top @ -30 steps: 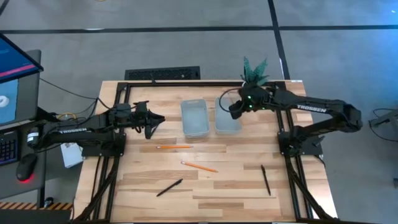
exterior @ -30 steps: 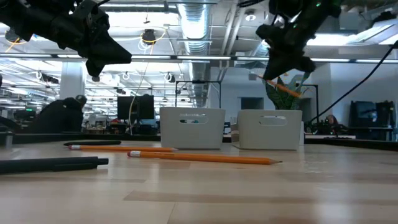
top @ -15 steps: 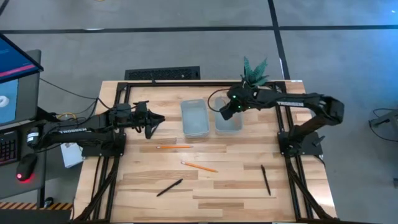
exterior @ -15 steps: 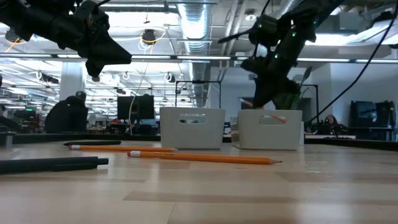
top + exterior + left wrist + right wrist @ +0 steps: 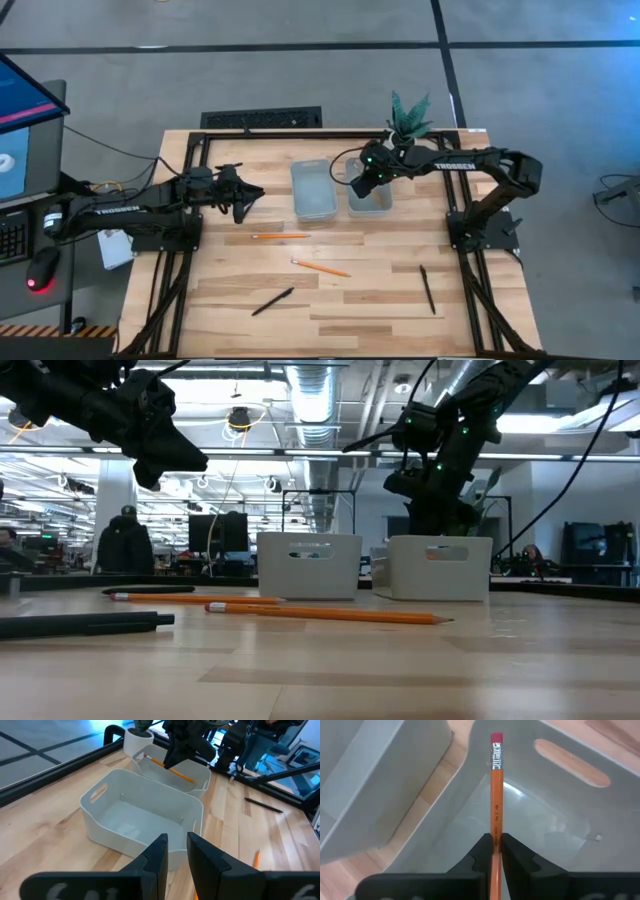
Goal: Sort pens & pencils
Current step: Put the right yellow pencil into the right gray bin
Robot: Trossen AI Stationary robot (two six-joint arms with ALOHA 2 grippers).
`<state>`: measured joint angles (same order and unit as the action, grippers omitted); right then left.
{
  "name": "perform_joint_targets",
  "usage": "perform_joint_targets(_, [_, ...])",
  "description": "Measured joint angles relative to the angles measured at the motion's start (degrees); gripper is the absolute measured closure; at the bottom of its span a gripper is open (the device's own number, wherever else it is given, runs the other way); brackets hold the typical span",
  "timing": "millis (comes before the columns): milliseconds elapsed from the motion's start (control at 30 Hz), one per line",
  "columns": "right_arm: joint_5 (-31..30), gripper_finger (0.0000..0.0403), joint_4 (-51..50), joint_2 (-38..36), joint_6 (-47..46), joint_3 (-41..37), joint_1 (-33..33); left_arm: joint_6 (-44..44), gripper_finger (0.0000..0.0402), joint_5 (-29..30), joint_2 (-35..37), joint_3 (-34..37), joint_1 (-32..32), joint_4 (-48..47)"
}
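Meanwhile, the left gripper [image 5: 243, 203] hung where it had been a second before, above the table [image 5: 350, 300] to the left of the two bins, its jaws a narrow gap apart with nothing between them. On the table, nothing had shifted: one pencil [image 5: 279, 236] lay in front of the left bin [image 5: 313, 190], a second pencil [image 5: 320, 267] lay nearer the middle, one pen [image 5: 272, 301] lay toward the front left and another pen [image 5: 427, 289] toward the front right. The right gripper [image 5: 360, 184] had swung left and come down from beside the plant [image 5: 408, 113] until it sat over the right bin [image 5: 372, 203]. Its jaws stayed clenched on the third pencil [image 5: 495, 795], which now sat nearly level inside that bin, eraser end toward the back. In the low view that pencil had dropped from above the bin's rim to behind its wall.
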<state>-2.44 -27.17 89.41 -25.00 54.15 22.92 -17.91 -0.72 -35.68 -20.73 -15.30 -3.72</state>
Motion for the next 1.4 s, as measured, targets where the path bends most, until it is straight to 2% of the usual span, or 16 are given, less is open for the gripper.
perform_joint_targets(1400, [2.62,0.0336,-1.61,-0.04,-0.01,0.0,0.0,0.09,0.034,0.09,0.0,0.04,0.01,-1.18])
